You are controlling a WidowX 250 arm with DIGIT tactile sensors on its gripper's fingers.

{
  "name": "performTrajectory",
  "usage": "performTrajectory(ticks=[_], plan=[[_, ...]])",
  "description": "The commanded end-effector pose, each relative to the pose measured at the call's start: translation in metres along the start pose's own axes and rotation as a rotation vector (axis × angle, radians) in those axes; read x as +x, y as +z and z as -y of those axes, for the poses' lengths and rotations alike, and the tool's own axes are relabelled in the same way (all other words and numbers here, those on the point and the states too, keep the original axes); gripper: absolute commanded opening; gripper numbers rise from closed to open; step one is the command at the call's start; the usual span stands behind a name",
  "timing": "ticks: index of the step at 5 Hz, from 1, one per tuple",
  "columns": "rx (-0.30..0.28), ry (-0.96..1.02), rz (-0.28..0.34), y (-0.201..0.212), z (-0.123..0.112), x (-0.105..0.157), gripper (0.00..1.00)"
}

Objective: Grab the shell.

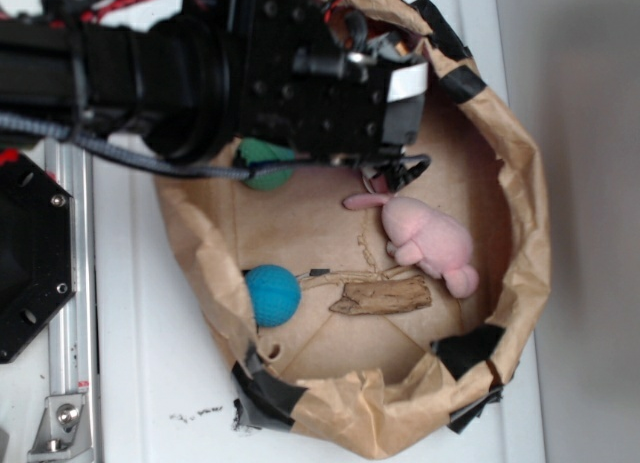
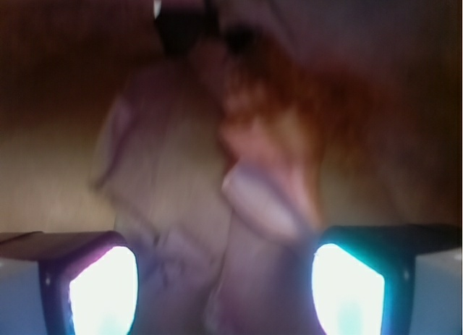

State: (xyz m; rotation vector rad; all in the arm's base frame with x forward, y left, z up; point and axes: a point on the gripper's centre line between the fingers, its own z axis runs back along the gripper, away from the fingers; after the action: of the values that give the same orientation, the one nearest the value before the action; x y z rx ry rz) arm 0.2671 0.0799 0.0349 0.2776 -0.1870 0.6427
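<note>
On the white table (image 1: 140,383), the black robot arm (image 1: 120,73) reaches in from the left over a crumpled brown paper basket with black tape patches (image 1: 520,213). Inside the basket, at its left wall, a teal knitted ball (image 1: 271,294) rests, and a green ball (image 1: 266,173) sits partly under the arm. A rough grey-brown driftwood piece (image 1: 380,297) lies just right of the teal ball. Further right, a pink plush bunny (image 1: 428,241) lies touching the wood's upper end.

The gripper (image 1: 385,168) hangs low above the basket floor, just beside the bunny's ear. In the wrist view its two fingers (image 2: 101,288) stand spread apart, glowing pale at the bottom corners. Between and beyond them, very blurred, lies the elongated shell with orange-brown knobby outside and pale pink-cream lip (image 2: 268,168). Whether the fingers touch it I cannot tell.
</note>
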Motion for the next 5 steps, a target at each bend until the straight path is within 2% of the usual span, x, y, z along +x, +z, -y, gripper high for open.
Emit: performTrajectory(ticks=[1,3,4,5], plan=[[-0.084,-0.060,0.020,0.011,-0.017,0.025,1.00],[-0.075,-0.166,-0.003,0.003,-0.025,0.045,1.00],[-0.030,-0.241,-0.014,-0.007,-0.031,0.050,1.00],[-0.029,-0.252,-0.037,-0.014,-0.032,0.056,1.00]])
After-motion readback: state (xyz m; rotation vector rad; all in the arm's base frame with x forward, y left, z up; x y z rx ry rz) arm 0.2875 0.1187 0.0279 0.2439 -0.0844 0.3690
